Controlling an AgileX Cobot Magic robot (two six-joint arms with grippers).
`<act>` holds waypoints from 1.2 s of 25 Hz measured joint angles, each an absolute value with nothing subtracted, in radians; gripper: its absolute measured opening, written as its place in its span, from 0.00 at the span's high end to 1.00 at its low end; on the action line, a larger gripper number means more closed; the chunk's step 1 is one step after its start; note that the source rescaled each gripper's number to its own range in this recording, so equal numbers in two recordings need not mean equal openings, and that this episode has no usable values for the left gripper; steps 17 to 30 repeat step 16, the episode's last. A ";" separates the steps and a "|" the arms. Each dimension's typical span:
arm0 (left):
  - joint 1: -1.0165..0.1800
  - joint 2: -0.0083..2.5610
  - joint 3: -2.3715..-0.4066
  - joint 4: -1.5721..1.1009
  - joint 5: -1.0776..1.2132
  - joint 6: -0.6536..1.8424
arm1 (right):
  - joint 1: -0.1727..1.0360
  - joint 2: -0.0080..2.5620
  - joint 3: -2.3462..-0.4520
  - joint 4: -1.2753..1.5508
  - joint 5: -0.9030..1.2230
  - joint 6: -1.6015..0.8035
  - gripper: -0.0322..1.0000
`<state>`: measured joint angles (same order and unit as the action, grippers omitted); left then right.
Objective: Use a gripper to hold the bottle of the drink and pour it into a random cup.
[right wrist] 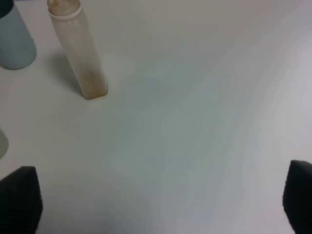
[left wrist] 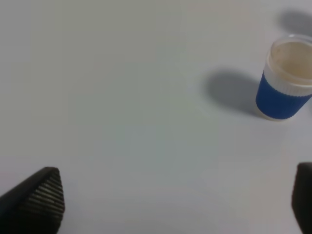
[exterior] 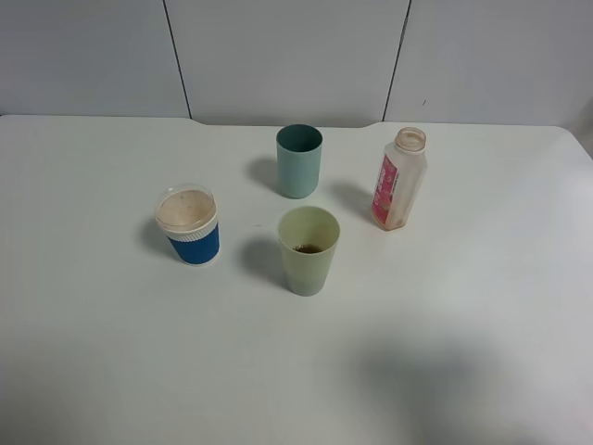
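The clear bottle [exterior: 399, 180] with a pink-red label stands upright and capless at the right of the table, nearly drained; only a brown residue shows at its base [right wrist: 92, 85]. The pale yellow-green cup [exterior: 309, 250] stands in the middle with a little brown drink [exterior: 309, 248] at its bottom. Neither arm shows in the exterior high view. My right gripper [right wrist: 161, 204] is open, its fingertips wide apart over bare table, well short of the bottle [right wrist: 78, 48]. My left gripper [left wrist: 175, 202] is open too, holding nothing.
A teal tumbler [exterior: 299, 160] stands behind the yellow-green cup and shows beside the bottle [right wrist: 14, 41] in the right wrist view. A blue paper cup [exterior: 188, 225] with a white rim sits at the left, also in the left wrist view [left wrist: 285, 80]. White table [exterior: 111, 352]; grey wall panels behind.
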<state>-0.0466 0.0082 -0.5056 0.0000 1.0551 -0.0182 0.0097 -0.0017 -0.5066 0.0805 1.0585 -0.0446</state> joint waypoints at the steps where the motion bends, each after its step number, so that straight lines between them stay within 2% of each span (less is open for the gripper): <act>1: -0.047 0.008 -0.506 0.000 1.055 -0.018 | 0.010 -0.002 -0.507 0.080 1.058 -0.045 0.00; 30: -0.047 0.008 -0.506 0.000 1.055 -0.018 | 0.010 -0.002 -0.507 0.080 1.058 -0.045 0.00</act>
